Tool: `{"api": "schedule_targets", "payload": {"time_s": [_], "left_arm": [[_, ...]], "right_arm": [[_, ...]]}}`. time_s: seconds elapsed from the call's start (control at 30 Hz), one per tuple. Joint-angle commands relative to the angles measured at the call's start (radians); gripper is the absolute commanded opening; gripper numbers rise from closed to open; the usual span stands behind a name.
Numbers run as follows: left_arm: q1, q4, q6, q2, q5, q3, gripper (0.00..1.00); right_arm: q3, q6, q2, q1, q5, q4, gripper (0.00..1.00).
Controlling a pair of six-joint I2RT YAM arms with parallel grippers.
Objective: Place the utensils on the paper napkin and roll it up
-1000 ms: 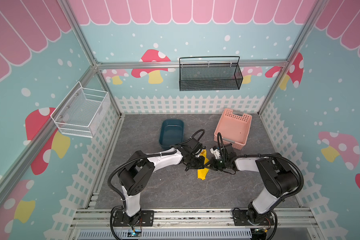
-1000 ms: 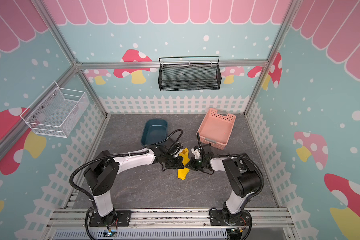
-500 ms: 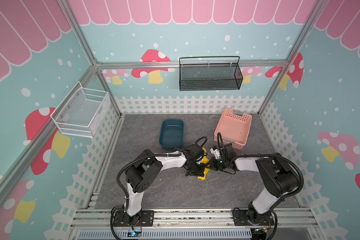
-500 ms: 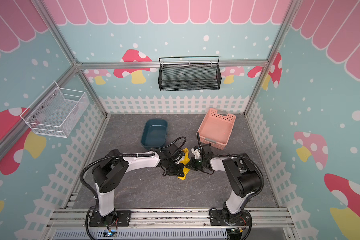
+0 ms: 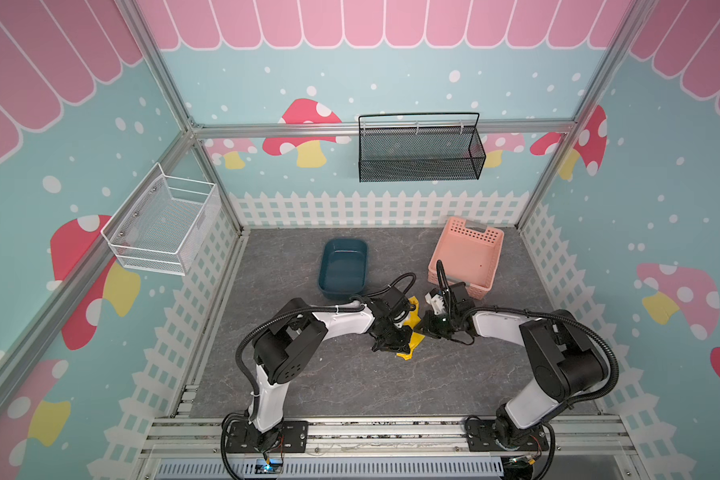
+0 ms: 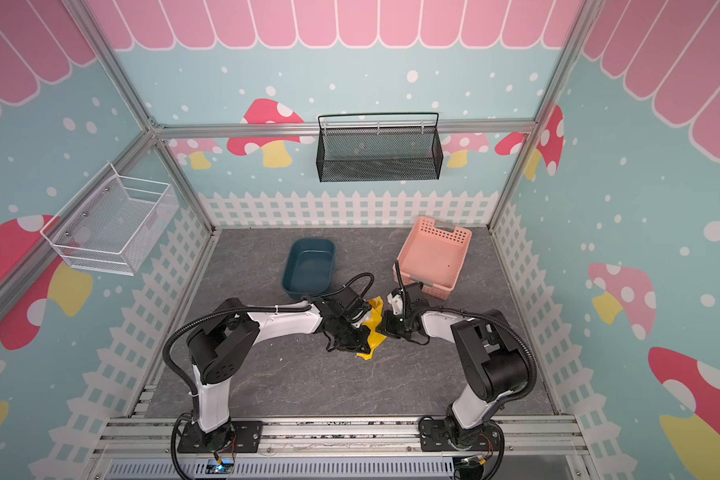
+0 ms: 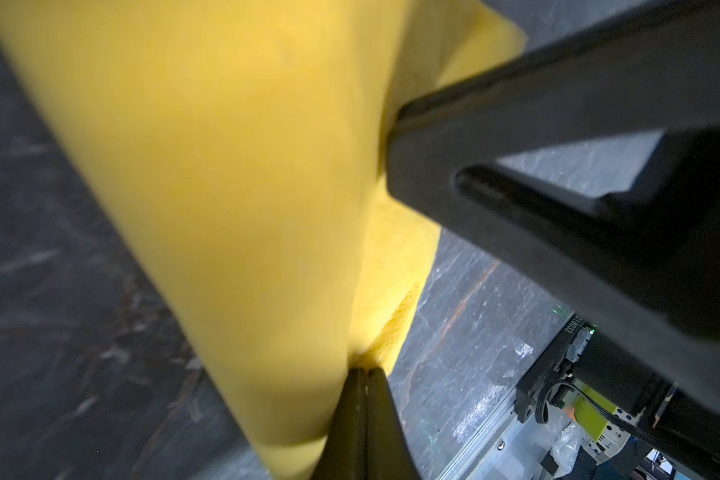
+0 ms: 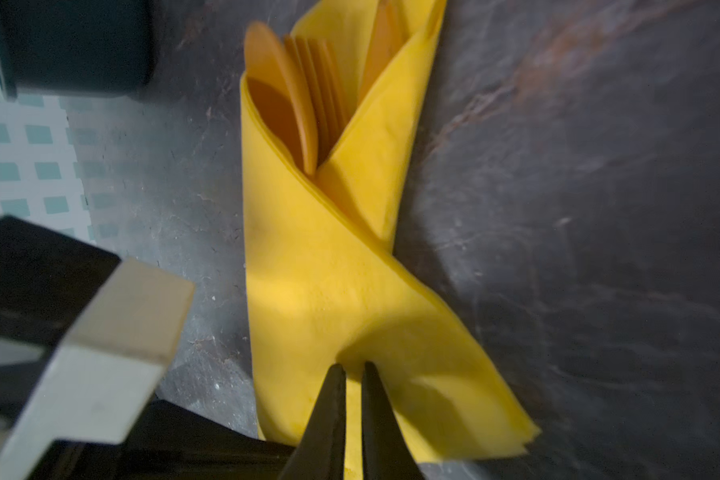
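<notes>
Lower middle of frame, the left claw [image 7: 364,376] is clamping the bright yellow paper napkin [image 5: 415,339] around slim orange plastic utensils [image 8: 304,104]; the right claw [image 8: 353,368] is sitting slightly parted.

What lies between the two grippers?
The bright yellow paper napkin, folded around the orange plastic utensils, lies between left gripper and right gripper; both top views show it.

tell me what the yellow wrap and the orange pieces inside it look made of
The paper napkin: thin matte tissue paper, by its soft folds and faint embossed grain. The utensils: probably smooth rigid plastic, uniform orange with thin molded edges.
</notes>
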Motion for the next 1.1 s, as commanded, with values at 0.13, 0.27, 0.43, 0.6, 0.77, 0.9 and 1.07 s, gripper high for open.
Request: {"api": "schedule_targets", "payload": {"time_s": [0.13,0.27,0.43,0.6,0.77,0.9,1.07], "left_arm": [[-0.004,-0.052,0.011,0.052,-0.028,0.006,0.0],[-0.004,-0.054,0.01,0.05,-0.033,0.004,0.0],[-0.004,-0.055,0.009,0.051,-0.036,0.005,0.0],[-0.003,-0.058,0.007,0.048,-0.042,0.005,0.0],[-0.003,-0.058,0.007,0.024,-0.064,0.0,0.0],[-0.003,-0.046,0.007,-0.031,-0.099,-0.003,0.03],[0.011,-0.048,0.006,-0.138,-0.168,0.0,0.09]], "right_arm": [[0.105,-0.037,0.022,-0.012,0.052,-0.09,0.14],[0.122,-0.023,0.054,-0.013,0.008,-0.048,0.16],[0.118,-0.014,0.096,-0.013,-0.018,-0.013,0.17],[0.098,-0.023,0.128,-0.013,0.025,-0.024,0.16],[0.085,-0.05,0.149,-0.013,0.085,-0.048,0.14],[0.091,-0.066,0.167,-0.013,0.102,-0.048,0.12],[0.111,-0.078,0.197,-0.01,0.091,-0.044,0.11]]}}
